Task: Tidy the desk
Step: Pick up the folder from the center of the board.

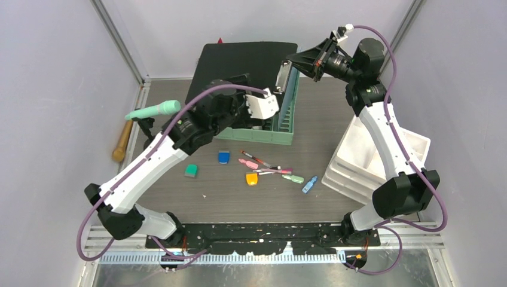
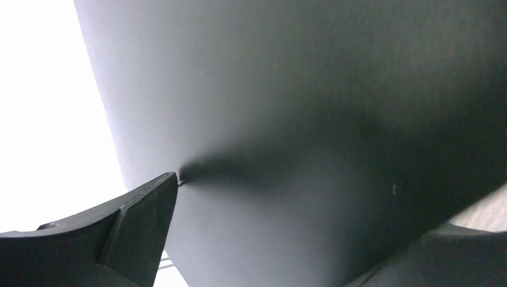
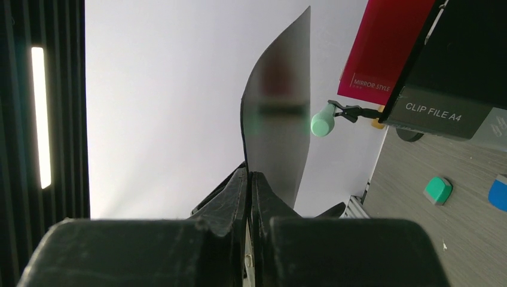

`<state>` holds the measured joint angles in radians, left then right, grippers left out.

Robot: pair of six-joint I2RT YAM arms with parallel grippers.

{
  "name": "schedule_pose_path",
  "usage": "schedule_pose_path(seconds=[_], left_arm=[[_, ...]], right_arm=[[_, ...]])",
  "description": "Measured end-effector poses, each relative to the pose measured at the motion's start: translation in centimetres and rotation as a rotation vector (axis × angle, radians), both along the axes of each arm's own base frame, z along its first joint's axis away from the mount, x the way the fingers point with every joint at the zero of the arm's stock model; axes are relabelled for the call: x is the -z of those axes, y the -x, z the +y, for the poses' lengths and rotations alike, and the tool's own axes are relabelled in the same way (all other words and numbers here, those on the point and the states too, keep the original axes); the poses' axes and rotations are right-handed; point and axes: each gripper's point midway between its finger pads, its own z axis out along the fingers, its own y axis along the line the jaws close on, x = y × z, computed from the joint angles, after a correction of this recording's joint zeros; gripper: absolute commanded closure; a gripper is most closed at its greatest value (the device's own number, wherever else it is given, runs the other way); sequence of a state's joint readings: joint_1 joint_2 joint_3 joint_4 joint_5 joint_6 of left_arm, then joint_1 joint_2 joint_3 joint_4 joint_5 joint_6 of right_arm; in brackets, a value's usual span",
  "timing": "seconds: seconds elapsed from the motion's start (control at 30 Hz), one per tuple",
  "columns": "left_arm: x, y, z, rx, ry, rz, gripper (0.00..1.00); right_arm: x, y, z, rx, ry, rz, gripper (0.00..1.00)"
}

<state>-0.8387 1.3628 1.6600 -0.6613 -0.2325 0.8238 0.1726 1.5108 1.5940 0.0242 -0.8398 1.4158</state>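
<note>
A: Grey-brown wood-grain planks: that is the table (image 1: 227,206), spreading from the arm bases at the near edge to the pale far wall, with pale walls on its left and right.

B: What lies on it?

A: In the middle, a loose scatter: a green block (image 1: 191,170), a blue block (image 1: 223,156), an orange one (image 1: 252,179), a few pens (image 1: 258,160) and a small blue marker (image 1: 309,184).

B: And farther out?

A: Just beyond the scatter stands a mint-green file rack (image 1: 263,137), with a black clip file (image 1: 239,60) at its far side. A white stack of trays (image 1: 356,172) sits at the right edge. At the left are a mint microphone-shaped thing (image 1: 154,110) on a clip stand and a wooden stick (image 1: 122,142).

B: The claws?

A: The right claw (image 3: 248,178) is pinched tight on the lower edge of a thin grey sheet (image 3: 281,119), which rises curved from its closed jaws, above the far right end of the rack. The left claw (image 2: 311,209) stands wide over the rack, and one fingertip (image 2: 170,185) touches a dark flat surface that fills its view. Whether that surface is the same sheet, I cannot tell.
</note>
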Motion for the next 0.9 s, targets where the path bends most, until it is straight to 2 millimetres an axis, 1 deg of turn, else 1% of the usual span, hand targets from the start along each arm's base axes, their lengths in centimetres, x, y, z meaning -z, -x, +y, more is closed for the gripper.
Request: schedule_pose_path(seconds=[0.03,0.13,0.33,0.5,0.6,0.67,0.73,0.77,0.8,0.83,0.87,0.9], left_arm=[[0.0,-0.3,-0.3,-0.008,-0.018,-0.024,0.17],[0.3,-0.9,-1.2,-0.021,-0.07,-0.083,0.27],[0.5,-1.7,-1.3,-0.061,-0.146,-0.181,0.37],[-0.4,-2.0,-0.9,-0.09,-0.142,-0.219,0.42],[-0.5,-2.0,-0.6,-0.099,-0.138,-0.226,0.5],[-0.6,-1.9,-0.5,-0.101,-0.139,-0.228,0.57],[-0.5,-1.8,-0.4,-0.1,-0.142,-0.229,0.67],[-0.5,-1.8,-0.5,-0.098,-0.142,-0.228,0.73],[-0.4,-1.7,-0.5,-0.095,-0.146,-0.229,0.82],[-0.4,-1.7,-0.6,-0.093,-0.148,-0.229,0.89],[-0.4,-1.7,-0.6,-0.09,-0.15,-0.231,0.98],[-0.5,-1.7,-0.7,-0.09,-0.15,-0.236,1.0]], right_arm=[[0.0,0.0,0.0,0.0,-0.001,-0.001,1.0],[0.3,0.0,-0.2,0.004,-0.001,0.006,0.99],[0.7,-0.2,-0.5,0.014,0.001,0.012,1.0],[1.0,-0.5,-0.8,0.026,0.001,0.019,0.99],[1.1,-0.6,-1.0,0.032,0.001,0.019,0.99],[1.2,-0.7,-1.1,0.036,0.001,0.019,1.0],[1.3,-0.8,-1.2,0.041,0.001,0.022,1.0],[1.3,-0.9,-1.3,0.044,0.001,0.023,1.0],[1.4,-0.9,-1.3,0.045,0.001,0.024,1.0],[1.4,-1.0,-1.4,0.048,0.001,0.026,1.0],[1.5,-1.1,-1.5,0.052,0.002,0.028,0.98],[1.6,-1.1,-1.5,0.053,0.003,0.034,0.98]])
